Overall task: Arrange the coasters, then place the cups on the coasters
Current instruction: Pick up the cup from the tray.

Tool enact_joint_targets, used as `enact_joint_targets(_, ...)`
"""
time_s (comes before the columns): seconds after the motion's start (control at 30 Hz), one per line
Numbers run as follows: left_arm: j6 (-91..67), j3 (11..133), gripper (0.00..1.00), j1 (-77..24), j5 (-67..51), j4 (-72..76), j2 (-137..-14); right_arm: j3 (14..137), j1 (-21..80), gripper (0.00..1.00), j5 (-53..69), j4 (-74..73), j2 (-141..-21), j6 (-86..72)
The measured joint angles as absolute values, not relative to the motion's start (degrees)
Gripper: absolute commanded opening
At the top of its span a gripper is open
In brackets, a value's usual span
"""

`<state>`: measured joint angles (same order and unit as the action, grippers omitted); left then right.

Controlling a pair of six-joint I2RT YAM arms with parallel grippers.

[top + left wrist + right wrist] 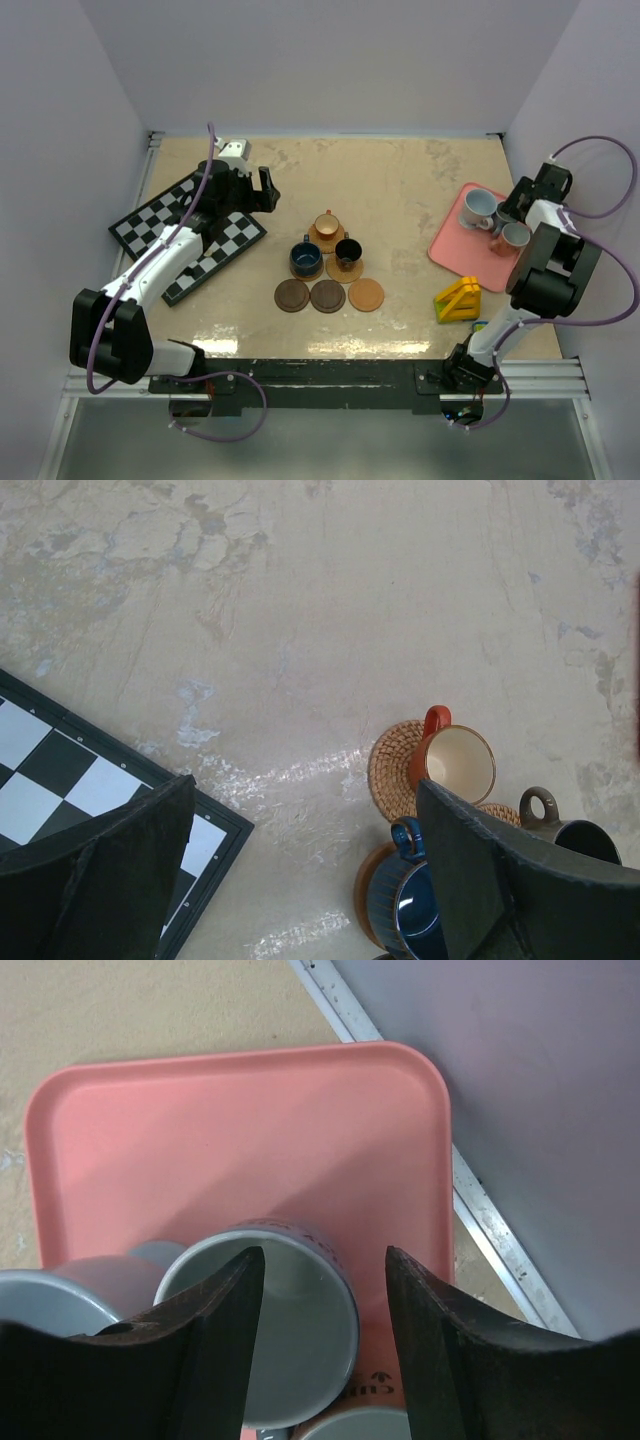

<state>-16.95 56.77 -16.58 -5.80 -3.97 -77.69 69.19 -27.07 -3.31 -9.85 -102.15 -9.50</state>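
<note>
Ceramic likely chips and slips, so we pinch the wall of the pale grey cup point(300, 1350), which our half-open right gripper point(322, 1256) straddles without gripping; left gripper point(305, 783) gapes empty.

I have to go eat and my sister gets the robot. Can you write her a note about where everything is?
Left gripper: open, empty, above the table by the chessboard.
Right gripper: open, astride the rim of a pale grey cup on the pink tray.
Done: orange cup, blue cup and black cup each sit on a coaster.
Left: that cup and two other pale cups on the tray go on the three bare coasters.
</note>
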Motion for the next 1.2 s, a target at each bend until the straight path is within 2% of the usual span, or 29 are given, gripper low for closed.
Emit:
enact_joint_targets(0.33, -16.9, 56.8, 0.96, -16.6, -5.7, -4.0, -77.7, 73.7, -27.1, 0.29, -2.8, -9.9, -106.6, -8.3)
enact_joint_targets(0.57, -16.9, 56.8, 0.96, -16.6, -5.7, -4.0, -77.7, 73.8, -27.2, 0.01, -3.5, -11.0, -106.5, -8.1)
enact_joint_targets(1.0, -16.9, 56.8, 0.96, -16.6, -5.7, -4.0, -77.7, 80.8, -27.0, 0.0, -6.5, -19.2, -106.3, -8.1)
enact_joint_targets(1.2, -16.9, 56.8, 0.96, -16.6, -5.5, -4.0, -77.6, 81.7, -27.0, 0.0, -6.8, -21.4, -101.6, -7.7)
